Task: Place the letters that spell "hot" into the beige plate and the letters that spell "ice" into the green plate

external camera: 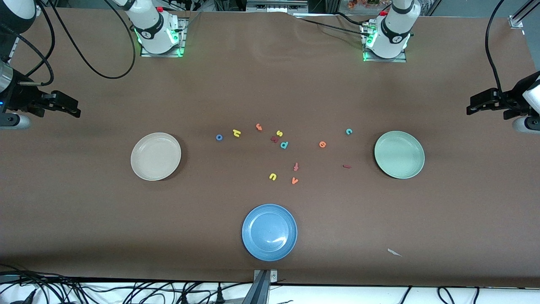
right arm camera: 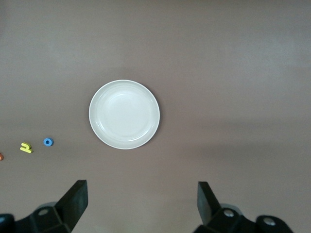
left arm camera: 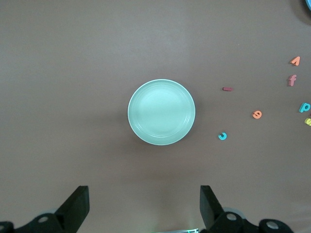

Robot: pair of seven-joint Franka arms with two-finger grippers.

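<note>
Blue plate (external camera: 269, 232) nearest front camera, round, glossy. Farther: yellow u (external camera: 273, 176), orange v (external camera: 295, 181), red i (external camera: 346, 166). Beige plate (external camera: 155, 156) toward right arm's end, green plate (external camera: 399, 154) toward left arm's; both shallow, bare. Farther still: e (external camera: 322, 144), c (external camera: 349, 131), o (external camera: 219, 137), h (external camera: 236, 133), t (external camera: 258, 126). All views show jaws: left gripper (left arm camera: 144, 206), right gripper (right arm camera: 142, 204) spread wide, holding nothing, waiting at table ends.
</note>
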